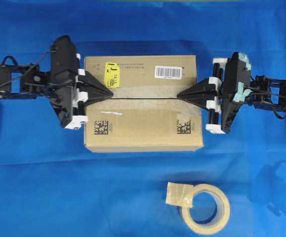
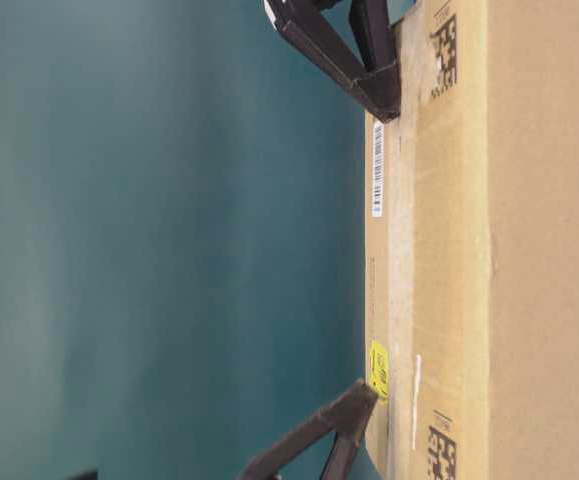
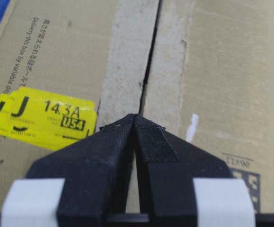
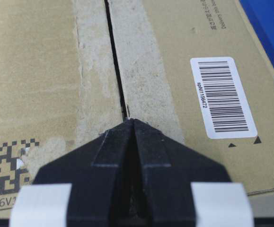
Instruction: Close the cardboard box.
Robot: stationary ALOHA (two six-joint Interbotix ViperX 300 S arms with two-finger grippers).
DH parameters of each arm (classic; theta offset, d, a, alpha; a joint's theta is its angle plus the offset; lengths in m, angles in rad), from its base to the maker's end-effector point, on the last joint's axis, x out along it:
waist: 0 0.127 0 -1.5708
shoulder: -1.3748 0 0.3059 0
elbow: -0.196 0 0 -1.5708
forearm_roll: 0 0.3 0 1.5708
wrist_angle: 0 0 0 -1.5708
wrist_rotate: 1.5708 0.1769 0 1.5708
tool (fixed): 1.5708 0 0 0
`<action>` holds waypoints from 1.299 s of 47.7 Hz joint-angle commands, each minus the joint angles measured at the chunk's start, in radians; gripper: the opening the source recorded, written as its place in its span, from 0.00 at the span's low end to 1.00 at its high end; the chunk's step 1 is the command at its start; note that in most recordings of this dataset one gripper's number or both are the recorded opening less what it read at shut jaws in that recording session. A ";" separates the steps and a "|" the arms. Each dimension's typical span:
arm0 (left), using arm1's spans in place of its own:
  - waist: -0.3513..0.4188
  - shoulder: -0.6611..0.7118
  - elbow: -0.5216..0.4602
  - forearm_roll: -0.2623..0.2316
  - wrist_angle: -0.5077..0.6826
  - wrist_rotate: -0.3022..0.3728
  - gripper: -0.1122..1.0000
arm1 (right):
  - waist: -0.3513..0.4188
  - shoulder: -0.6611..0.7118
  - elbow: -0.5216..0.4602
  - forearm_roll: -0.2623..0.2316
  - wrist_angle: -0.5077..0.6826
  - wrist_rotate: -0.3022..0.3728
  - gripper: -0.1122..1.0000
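The cardboard box (image 1: 143, 126) lies in the middle of the blue cloth with its two long top flaps folded flat, meeting at a thin dark seam (image 1: 143, 98). It carries a yellow sticker (image 1: 112, 72), a barcode label (image 1: 168, 72) and printed black codes. My left gripper (image 1: 111, 93) is shut, its tip resting over the left end of the seam (image 3: 146, 80), nothing between its fingers. At the right end of that seam (image 4: 115, 71) my right gripper (image 1: 179, 95) is shut too, empty, tip on the flaps.
A roll of beige tape (image 1: 205, 209) with a loose piece of tape (image 1: 178, 193) lies on the blue cloth in front of the box, towards the right. Both arms stretch inwards from the table's left and right sides.
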 commanded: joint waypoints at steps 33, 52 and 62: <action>-0.017 -0.009 0.218 -0.002 -0.462 0.043 0.10 | -0.006 -0.006 -0.003 0.008 -0.008 0.002 0.10; -0.026 0.103 0.218 -0.002 -0.537 0.044 0.10 | -0.006 -0.006 -0.003 0.008 -0.009 0.002 0.10; -0.028 0.127 0.212 -0.002 -0.541 0.043 0.10 | -0.006 -0.006 -0.003 0.008 -0.011 0.002 0.10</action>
